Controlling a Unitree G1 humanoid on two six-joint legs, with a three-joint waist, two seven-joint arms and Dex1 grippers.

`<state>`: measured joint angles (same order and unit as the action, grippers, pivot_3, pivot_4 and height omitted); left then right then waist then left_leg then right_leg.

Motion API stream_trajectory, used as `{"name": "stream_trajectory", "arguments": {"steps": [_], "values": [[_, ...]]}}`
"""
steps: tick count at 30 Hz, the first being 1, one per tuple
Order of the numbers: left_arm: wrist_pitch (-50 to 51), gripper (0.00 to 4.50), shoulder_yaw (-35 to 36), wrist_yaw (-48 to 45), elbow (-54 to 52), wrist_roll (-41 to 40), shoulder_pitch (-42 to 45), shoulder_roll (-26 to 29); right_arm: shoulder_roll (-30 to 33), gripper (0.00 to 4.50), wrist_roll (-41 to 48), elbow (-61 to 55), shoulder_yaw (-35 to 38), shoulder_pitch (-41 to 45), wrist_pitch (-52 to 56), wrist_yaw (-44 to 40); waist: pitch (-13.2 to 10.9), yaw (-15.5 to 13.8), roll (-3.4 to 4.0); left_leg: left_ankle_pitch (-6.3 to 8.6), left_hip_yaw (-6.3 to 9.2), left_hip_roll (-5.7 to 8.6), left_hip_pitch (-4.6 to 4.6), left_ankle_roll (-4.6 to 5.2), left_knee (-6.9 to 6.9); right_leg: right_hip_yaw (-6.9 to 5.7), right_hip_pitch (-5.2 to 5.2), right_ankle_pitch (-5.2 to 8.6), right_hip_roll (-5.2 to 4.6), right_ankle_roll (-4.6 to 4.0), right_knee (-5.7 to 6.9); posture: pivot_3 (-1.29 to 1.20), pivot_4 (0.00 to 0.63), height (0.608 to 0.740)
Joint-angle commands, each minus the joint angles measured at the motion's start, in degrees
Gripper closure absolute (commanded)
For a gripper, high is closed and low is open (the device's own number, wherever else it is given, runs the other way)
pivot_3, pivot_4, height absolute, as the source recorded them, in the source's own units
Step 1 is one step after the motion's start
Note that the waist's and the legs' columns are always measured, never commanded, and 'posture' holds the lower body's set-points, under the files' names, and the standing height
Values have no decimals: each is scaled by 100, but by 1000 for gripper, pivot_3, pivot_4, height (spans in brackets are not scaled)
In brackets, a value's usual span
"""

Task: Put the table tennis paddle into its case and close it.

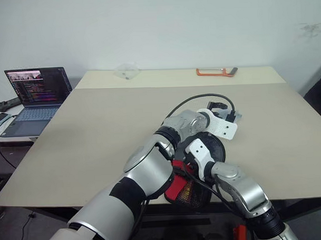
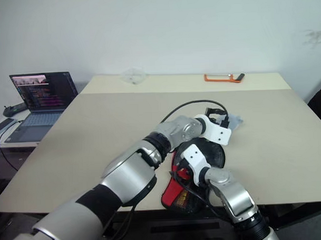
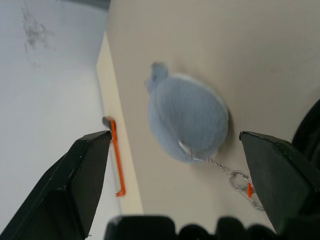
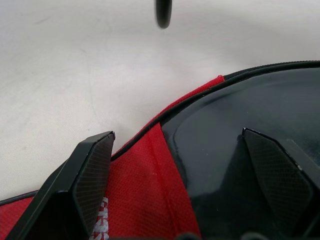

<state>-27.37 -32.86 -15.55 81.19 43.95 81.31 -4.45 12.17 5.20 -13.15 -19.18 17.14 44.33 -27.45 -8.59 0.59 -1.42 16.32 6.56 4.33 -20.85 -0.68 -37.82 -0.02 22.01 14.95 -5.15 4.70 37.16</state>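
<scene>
We find the case (image 2: 190, 174) at lower centre of the right eye view, on the table (image 2: 97, 132) edge. Its black top looks glossy, its red part soft; we judge it light, floppy, best taken by the seam. Both the left gripper (image 3: 175, 190) and right gripper (image 4: 180, 175) stand spread, gripping nothing. The grey plush keychain lies beyond.

Black-and-red case (image 2: 190, 177) lying flat at the table's near edge, red mesh end overhanging toward the robot. Round black face (image 4: 235, 150) over red fabric there, the case's own top.
</scene>
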Motion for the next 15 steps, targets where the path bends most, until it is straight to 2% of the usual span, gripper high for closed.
{"name": "stream_trajectory", "arguments": {"steps": [1,11,13,15], "values": [[-168,21,526,-224,-238,-580,14,209,146,0,131,355,-72,-227,616,-128,-1,2,0,0,0,0,0,0,0,0,2,0,0,0,0,0,150,740],[152,21,2353,-1816,-504,-2513,-360,1414,750,0,1428,-1809,1059,-95,1288,-701,-30,44,13,-4,1,4,-59,-12,-6,4,56,-19,-1,-32,-6,0,150,740],[281,21,2761,-2335,-592,-2979,-525,1731,883,0,1798,-2145,1411,1,1546,-781,-31,92,12,-8,-2,7,-117,-19,-20,10,121,-21,-1,-35,11,0,150,740],[540,21,3284,-3332,-760,-3651,-811,2089,1048,0,2061,-2298,1798,135,1707,-813,-33,110,14,-11,-5,6,-134,-24,-19,13,141,-22,-2,-37,18,0,150,740]]}}
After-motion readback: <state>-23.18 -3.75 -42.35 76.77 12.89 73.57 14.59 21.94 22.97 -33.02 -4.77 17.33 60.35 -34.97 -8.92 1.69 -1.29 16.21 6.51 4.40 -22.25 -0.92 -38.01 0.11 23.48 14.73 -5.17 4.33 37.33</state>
